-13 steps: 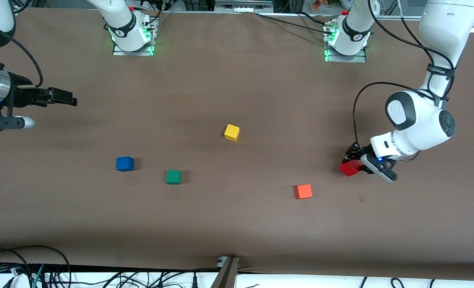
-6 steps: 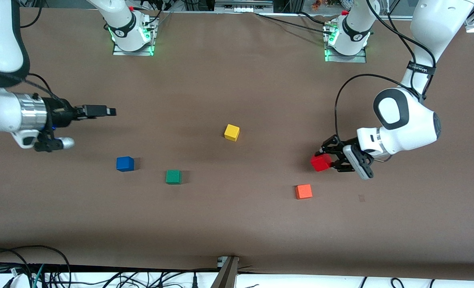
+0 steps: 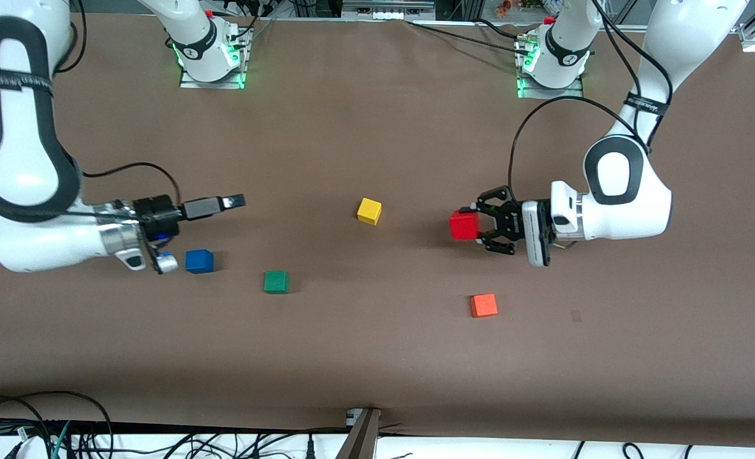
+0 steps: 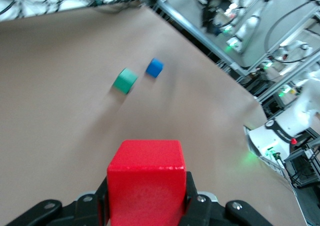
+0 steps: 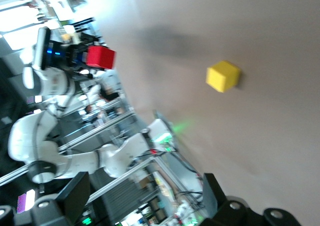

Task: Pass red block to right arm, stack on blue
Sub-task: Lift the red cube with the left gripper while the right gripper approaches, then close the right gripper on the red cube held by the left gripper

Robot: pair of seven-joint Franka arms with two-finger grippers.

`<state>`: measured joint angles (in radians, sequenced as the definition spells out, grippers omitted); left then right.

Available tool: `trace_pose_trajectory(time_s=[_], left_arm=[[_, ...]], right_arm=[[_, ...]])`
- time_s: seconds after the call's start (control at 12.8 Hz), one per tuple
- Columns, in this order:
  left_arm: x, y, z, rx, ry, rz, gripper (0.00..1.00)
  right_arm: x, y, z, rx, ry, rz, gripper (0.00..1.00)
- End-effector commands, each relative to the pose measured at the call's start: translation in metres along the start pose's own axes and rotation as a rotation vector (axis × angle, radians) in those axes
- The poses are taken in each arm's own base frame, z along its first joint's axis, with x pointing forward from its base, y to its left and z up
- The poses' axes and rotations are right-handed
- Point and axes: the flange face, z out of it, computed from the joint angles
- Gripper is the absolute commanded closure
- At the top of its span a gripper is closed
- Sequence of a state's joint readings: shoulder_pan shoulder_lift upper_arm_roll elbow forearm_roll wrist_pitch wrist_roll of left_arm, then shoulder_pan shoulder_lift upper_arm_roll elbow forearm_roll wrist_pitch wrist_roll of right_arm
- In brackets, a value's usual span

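The red block (image 3: 463,225) is a small pure-red cube, clamped between the black fingers of the left gripper (image 3: 479,227) and held up off the bench, right of centre in the front view, its faces roughly level. The right arm (image 3: 27,191), white with black bands and a silver wrist ring, reaches in from the frame's left side. The blue cube (image 3: 199,261) sits flat on the bench just below that arm's wrist in the frame, lower left of centre.

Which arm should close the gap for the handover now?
Either could; I'd lean right. The left gripper is shut on the red block in the air; the right gripper is open, empty, pointing toward it.
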<state>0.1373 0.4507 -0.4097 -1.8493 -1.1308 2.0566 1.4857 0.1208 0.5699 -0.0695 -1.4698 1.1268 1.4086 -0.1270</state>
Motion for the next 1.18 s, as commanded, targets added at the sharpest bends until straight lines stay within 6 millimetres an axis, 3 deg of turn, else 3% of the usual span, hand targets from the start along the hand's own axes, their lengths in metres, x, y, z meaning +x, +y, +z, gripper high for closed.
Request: trace_pose_trajectory(time_s=[0.0,0.16,0.47,0.63,0.86,1.1], left_arm=[[0.018,-0.004,0.037,-0.066,0.149,0.190,0.93],[0.025,0.010,0.081,-0.102,0.269,0.250,0.93],[0.039,0.039,0.138,-0.057,0.402,0.235,0.96],[0.051,0.051,0.156,-0.031,0.445,0.234,0.96],[0.051,0.064,0.182,-0.017,0.462,0.208,0.97],[0.056,0.055,0.192,-0.020,0.467,0.219,0.96]], right_arm=[[0.022,-0.002,0.038,0.133,-0.019,-0.057,0.00],[0.038,0.018,0.077,0.260,0.010,-0.039,0.00],[0.048,0.017,0.129,0.294,0.053,-0.022,0.00],[0.048,0.013,0.139,0.297,0.069,-0.016,0.00],[0.040,0.010,0.144,0.303,0.068,-0.007,0.00],[0.034,-0.003,0.144,0.324,0.064,-0.001,0.00]])
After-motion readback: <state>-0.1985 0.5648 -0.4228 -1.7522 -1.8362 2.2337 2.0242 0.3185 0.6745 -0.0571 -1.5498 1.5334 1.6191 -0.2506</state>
